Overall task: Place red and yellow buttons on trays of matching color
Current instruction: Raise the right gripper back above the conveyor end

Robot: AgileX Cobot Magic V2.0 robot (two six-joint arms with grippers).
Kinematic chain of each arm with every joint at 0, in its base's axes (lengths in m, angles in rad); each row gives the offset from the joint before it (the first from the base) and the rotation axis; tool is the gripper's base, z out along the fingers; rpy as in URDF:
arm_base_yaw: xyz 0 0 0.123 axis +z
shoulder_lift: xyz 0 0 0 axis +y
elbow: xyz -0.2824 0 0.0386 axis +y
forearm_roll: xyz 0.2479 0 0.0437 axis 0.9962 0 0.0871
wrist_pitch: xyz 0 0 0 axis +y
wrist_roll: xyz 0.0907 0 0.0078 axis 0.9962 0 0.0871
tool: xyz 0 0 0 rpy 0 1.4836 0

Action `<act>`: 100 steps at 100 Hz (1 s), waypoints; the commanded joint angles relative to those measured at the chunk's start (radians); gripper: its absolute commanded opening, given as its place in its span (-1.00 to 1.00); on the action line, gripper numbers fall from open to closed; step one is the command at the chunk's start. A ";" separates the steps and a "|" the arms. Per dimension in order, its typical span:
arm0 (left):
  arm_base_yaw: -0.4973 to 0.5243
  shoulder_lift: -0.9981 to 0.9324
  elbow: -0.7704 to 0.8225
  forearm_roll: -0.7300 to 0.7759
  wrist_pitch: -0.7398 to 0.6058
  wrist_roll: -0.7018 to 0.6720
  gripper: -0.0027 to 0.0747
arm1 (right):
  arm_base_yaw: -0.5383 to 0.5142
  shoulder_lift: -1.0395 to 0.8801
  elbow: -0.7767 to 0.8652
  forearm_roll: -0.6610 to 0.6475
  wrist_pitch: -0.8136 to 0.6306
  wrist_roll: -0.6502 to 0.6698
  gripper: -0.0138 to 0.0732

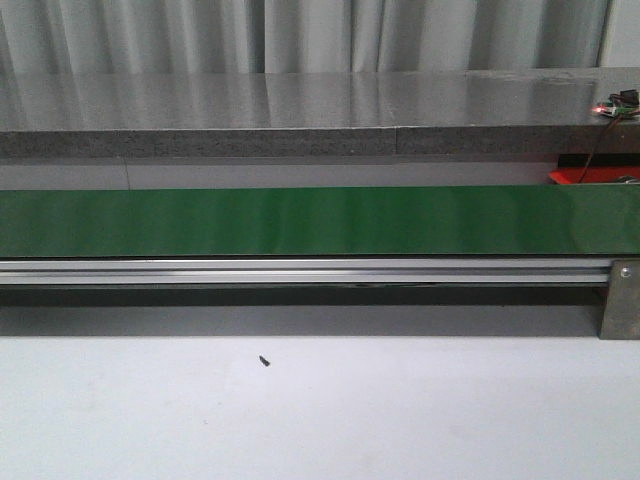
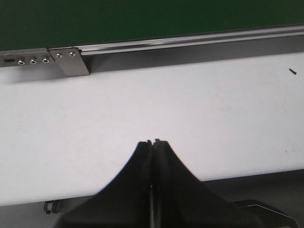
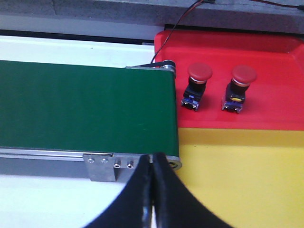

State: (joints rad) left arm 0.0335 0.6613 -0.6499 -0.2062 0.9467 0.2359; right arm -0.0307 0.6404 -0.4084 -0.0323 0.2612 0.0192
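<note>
Pressed together with nothing between them, the dark fingers of the left gripper are seen at the near edge of the left wrist view, held over bare white table; beyond them the aluminium rail and a bolted bracket of the conveyor are shown, with the green belt behind. Likewise closed and empty, the right gripper is held near the belt's end, where the roller and a second bracket are visible. Just past that end, a red tray and, nearer the gripper, a yellow tray are placed side by side, edges touching. Two red buttons are stood upright in the red tray, near each other but apart: the first red button close to the roller, the second red button beside it. No button is seen on the yellow tray, and none is carried on the belt in any view; in the front view the belt, a grey counter behind it and a small dark speck on the table are shown. Red placement is judged at least partly done; yellow placement appears not yet begun, and further buttons are presumably awaited.
</note>
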 commanded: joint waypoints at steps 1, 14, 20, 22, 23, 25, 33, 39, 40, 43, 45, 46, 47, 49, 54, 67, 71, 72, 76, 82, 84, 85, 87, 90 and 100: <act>-0.007 0.000 -0.026 -0.018 -0.047 0.000 -0.98 | 0.002 -0.002 -0.026 0.002 -0.079 -0.010 -0.82; -0.007 0.000 -0.026 -0.061 -0.045 0.000 -0.98 | 0.002 -0.002 -0.026 0.002 -0.079 -0.010 -0.82; -0.007 0.000 -0.026 -0.063 -0.045 0.000 -0.98 | 0.002 -0.002 -0.026 0.002 -0.079 -0.010 -0.82; -0.007 0.000 -0.026 -0.063 -0.045 0.000 -0.98 | 0.002 -0.002 -0.026 0.002 -0.079 -0.010 -0.82; -0.007 0.000 -0.026 -0.063 -0.045 0.000 -0.98 | 0.002 -0.002 -0.026 0.002 -0.079 -0.010 -0.82; -0.007 0.000 -0.026 -0.063 -0.047 0.000 -0.98 | 0.002 -0.002 -0.026 0.002 -0.079 -0.010 -0.82; -0.005 0.000 -0.026 -0.056 -0.061 -0.010 -0.98 | 0.002 -0.002 -0.026 0.002 -0.079 -0.010 -0.82; -0.005 0.004 -0.026 -0.027 -0.074 -0.023 -0.98 | 0.002 -0.002 -0.026 0.002 -0.079 -0.010 -0.82; -0.005 0.006 -0.026 -0.023 -0.079 -0.026 -0.98 | 0.002 -0.002 -0.026 0.002 -0.079 -0.010 -0.82; -0.005 0.009 -0.026 0.000 -0.090 -0.044 -0.98 | 0.002 -0.002 -0.026 0.002 -0.079 -0.010 -0.82; -0.005 0.014 -0.026 0.022 -0.102 -0.068 -0.98 | 0.002 -0.002 -0.026 0.002 -0.079 -0.010 -0.82; -0.005 0.016 -0.026 0.037 -0.105 -0.078 -0.98 | 0.002 -0.002 -0.026 0.002 -0.079 -0.010 -0.82; -0.005 0.016 -0.028 0.045 -0.114 -0.101 -0.98 | 0.002 -0.002 -0.026 0.002 -0.079 -0.010 -0.82; -0.005 0.019 -0.028 0.071 -0.127 -0.141 -0.98 | 0.002 -0.002 -0.026 0.002 -0.079 -0.010 -0.82; -0.005 0.029 -0.031 0.130 -0.158 -0.236 -0.98 | 0.002 -0.002 -0.026 0.002 -0.079 -0.010 -0.82; -0.005 0.077 -0.041 0.224 -0.194 -0.328 -0.98 | 0.002 -0.002 -0.026 0.002 -0.079 -0.010 -0.82; -0.005 0.097 -0.049 0.224 -0.196 -0.330 -0.98 | 0.002 -0.002 -0.026 0.002 -0.079 -0.010 -0.82; -0.005 0.106 -0.053 0.226 -0.196 -0.330 -0.98 | 0.002 -0.002 -0.026 0.002 -0.079 -0.010 -0.82; -0.005 0.129 -0.067 0.226 -0.196 -0.330 -0.98 | 0.002 -0.002 -0.026 0.002 -0.079 -0.010 -0.82; -0.005 0.171 -0.089 0.226 -0.198 -0.330 -0.98 | 0.002 -0.002 -0.026 0.002 -0.079 -0.010 -0.82; -0.005 0.186 -0.098 0.226 -0.201 -0.330 -0.98 | 0.002 -0.002 -0.026 0.002 -0.079 -0.010 -0.82; -0.005 0.191 -0.102 0.226 -0.201 -0.330 -0.98 | 0.002 -0.002 -0.026 0.002 -0.079 -0.010 -0.82; -0.005 0.205 -0.111 0.226 -0.207 -0.330 -0.98 | 0.002 -0.002 -0.026 0.002 -0.079 -0.010 -0.82; -0.005 0.225 -0.126 0.226 -0.215 -0.331 -0.98 | 0.002 -0.002 -0.026 0.002 -0.079 -0.010 -0.82; 0.016 0.297 -0.175 0.224 -0.243 -0.333 -0.98 | 0.002 -0.002 -0.026 0.002 -0.079 -0.010 -0.82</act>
State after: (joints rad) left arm 0.0356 0.9135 -0.7557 0.0164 0.7865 -0.0831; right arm -0.0307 0.6404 -0.4084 -0.0305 0.2612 0.0192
